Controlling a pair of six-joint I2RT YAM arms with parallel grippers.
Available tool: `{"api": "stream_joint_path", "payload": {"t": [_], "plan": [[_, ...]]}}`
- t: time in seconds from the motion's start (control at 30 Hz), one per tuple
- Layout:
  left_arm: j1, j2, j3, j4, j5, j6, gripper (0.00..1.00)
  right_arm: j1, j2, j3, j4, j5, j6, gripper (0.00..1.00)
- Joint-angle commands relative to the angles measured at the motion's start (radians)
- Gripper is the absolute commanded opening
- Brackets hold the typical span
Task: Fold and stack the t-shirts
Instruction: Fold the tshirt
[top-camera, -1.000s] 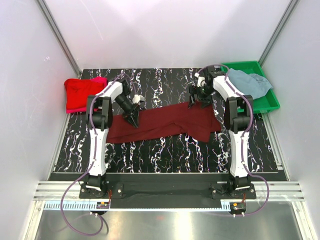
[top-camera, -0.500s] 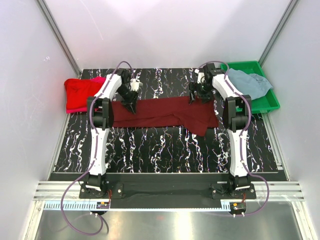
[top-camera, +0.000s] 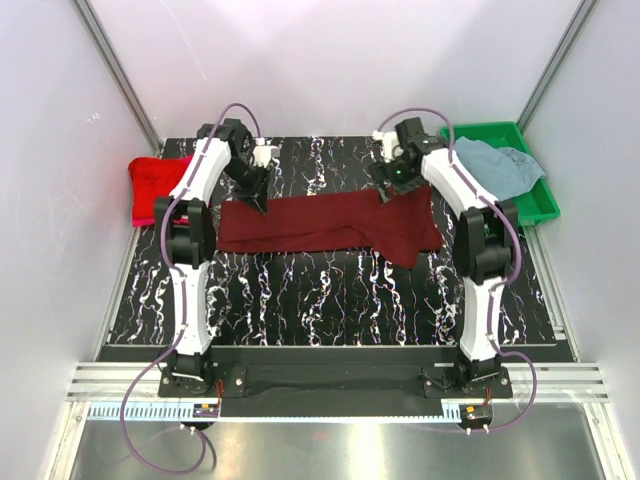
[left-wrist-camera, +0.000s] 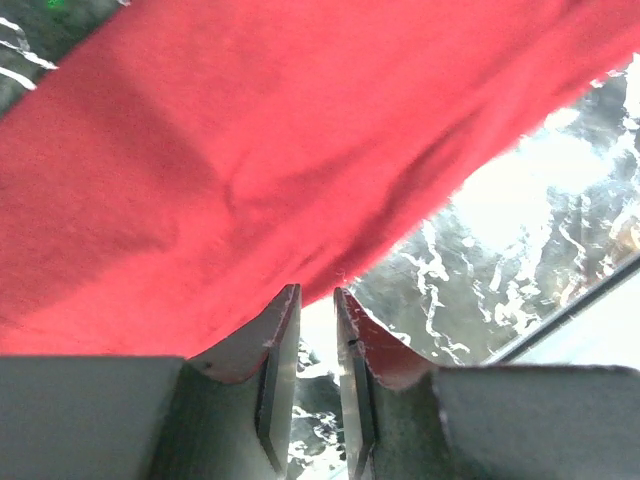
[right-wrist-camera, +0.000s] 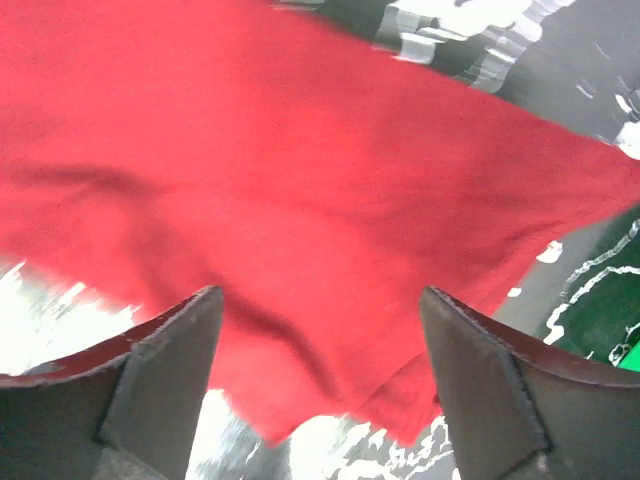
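Note:
The dark maroon t-shirt (top-camera: 320, 225) lies as a long flat band across the middle of the table. My left gripper (top-camera: 258, 200) is at its far-left corner. In the left wrist view its jaws (left-wrist-camera: 315, 290) stand a narrow gap apart, the shirt's edge (left-wrist-camera: 250, 150) at their tips and bare table showing between them. My right gripper (top-camera: 385, 190) hovers wide open over the shirt's far edge (right-wrist-camera: 300, 150), its fingers (right-wrist-camera: 180, 350) empty. A bright red t-shirt (top-camera: 155, 178) lies on a pink one (top-camera: 146, 215) at the far left. The grey-blue t-shirt (top-camera: 495, 165) rests in the tray.
The green plastic tray (top-camera: 535, 205) stands at the far right corner, and its edge (right-wrist-camera: 600, 320) shows in the right wrist view. White walls with metal rails (top-camera: 120, 75) close in the black marbled table (top-camera: 320, 290) on three sides.
Both grippers have moved toward the far side of the table. The maroon shirt has shifted that way with them and now lies straighter.

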Motion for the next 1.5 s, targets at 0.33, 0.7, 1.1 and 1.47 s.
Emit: {"api": "stream_joint_path", "payload": {"t": [0.33,0.7,1.1,1.47], "plan": [[-0.002,0.094,-0.061,-0.085,0.127,0.013,0.25,0.289,-0.208,-0.218,-0.100,-0.051,-0.254,0.59],[-0.002,0.086,-0.065,-0.084,0.128,0.007,0.25,0.310,-0.148,-0.267,-0.182,0.030,-0.322,0.53],[-0.008,0.098,-0.064,-0.087,0.136,0.007,0.25,0.355,-0.150,-0.302,-0.151,0.050,-0.328,0.53],[-0.016,0.103,-0.059,-0.088,0.140,0.005,0.25,0.405,-0.151,-0.322,-0.118,0.087,-0.388,0.54]]}}
